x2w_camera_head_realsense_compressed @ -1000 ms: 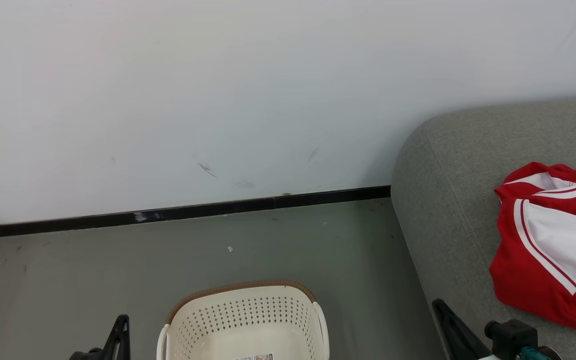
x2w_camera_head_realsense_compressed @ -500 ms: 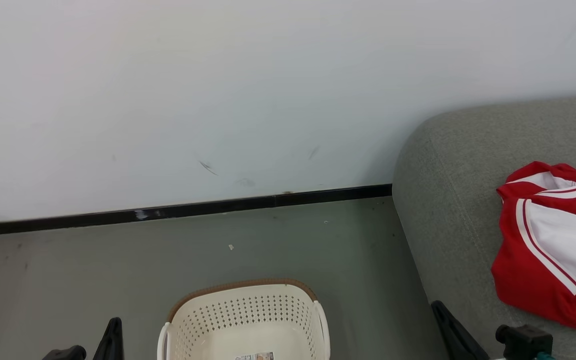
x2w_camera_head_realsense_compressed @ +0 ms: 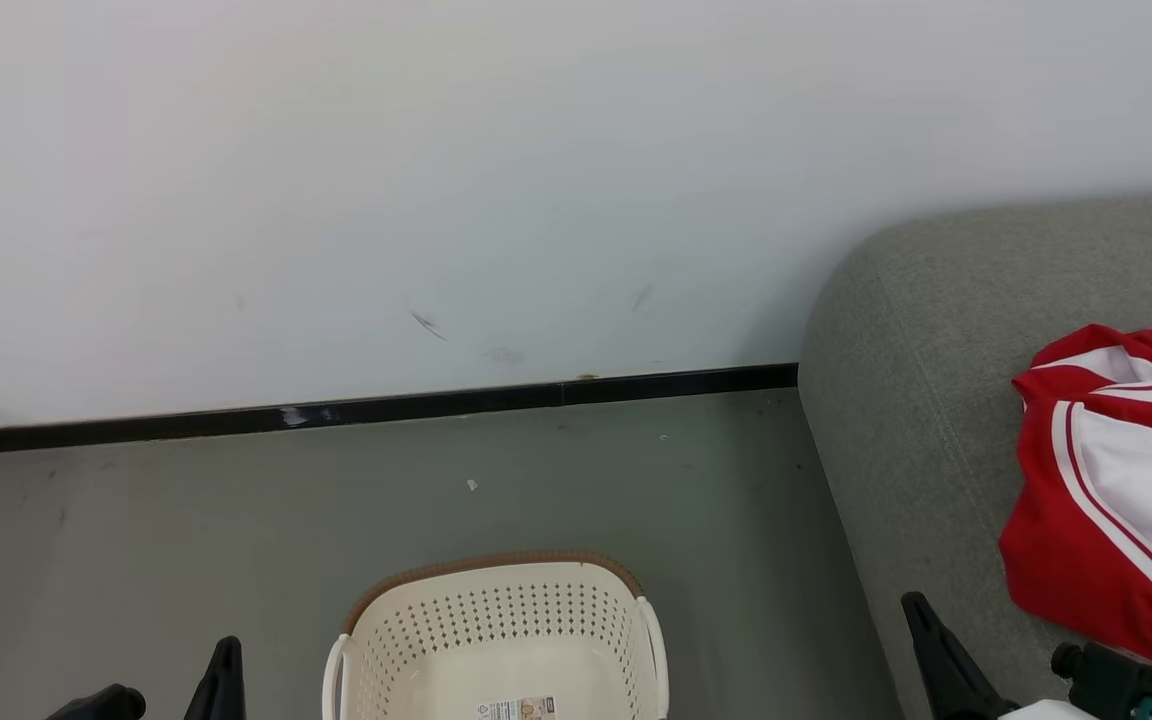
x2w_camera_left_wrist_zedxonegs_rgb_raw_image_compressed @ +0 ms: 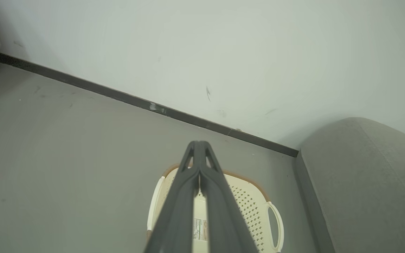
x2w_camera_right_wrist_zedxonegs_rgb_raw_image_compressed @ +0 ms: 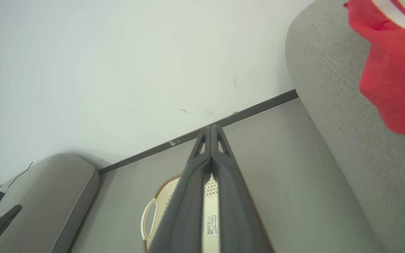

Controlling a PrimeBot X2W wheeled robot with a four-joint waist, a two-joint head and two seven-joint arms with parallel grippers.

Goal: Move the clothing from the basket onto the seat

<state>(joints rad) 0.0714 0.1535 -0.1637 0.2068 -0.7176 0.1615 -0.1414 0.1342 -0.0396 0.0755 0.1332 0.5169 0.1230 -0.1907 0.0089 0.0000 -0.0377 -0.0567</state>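
The grey floor point(x2w_camera_head_realsense_compressed: 236, 540) lies open between the white wall point(x2w_camera_head_realsense_compressed: 436, 200), with its black baseboard point(x2w_camera_head_realsense_compressed: 386, 408), and the basket point(x2w_camera_head_realsense_compressed: 496, 565), which stands at the near edge of the head view. Bare floor separates the basket from the seat point(x2w_camera_head_realsense_compressed: 916, 400), whose rounded corner rises on the right. In the right wrist view, another grey cushion point(x2w_camera_right_wrist_zedxonegs_rgb_raw_image_compressed: 58, 182) sits far to the left by the wall.

The left fingers point(x2w_camera_left_wrist_zedxonegs_rgb_raw_image_compressed: 185, 182) are pressed together with nothing between them, out to the left of the basket. The right fingers point(x2w_camera_right_wrist_zedxonegs_rgb_raw_image_compressed: 195, 175) are likewise pressed together and hold nothing, over the edge of the seat. The basket holds no fabric; its barcode label point(x2w_camera_head_realsense_compressed: 516, 708) shows on the bare bottom. The clothing point(x2w_camera_head_realsense_compressed: 1116, 500), red with white panels and stripes, lies crumpled on the seat, to the right of the right fingers and apart from them.

Against 1 second ago the whole head view has slid slightly, so the camera has moved. Basket, seat and clothing keep their places relative to each other. Both pairs of fingers show at about the same height as before in the head view.
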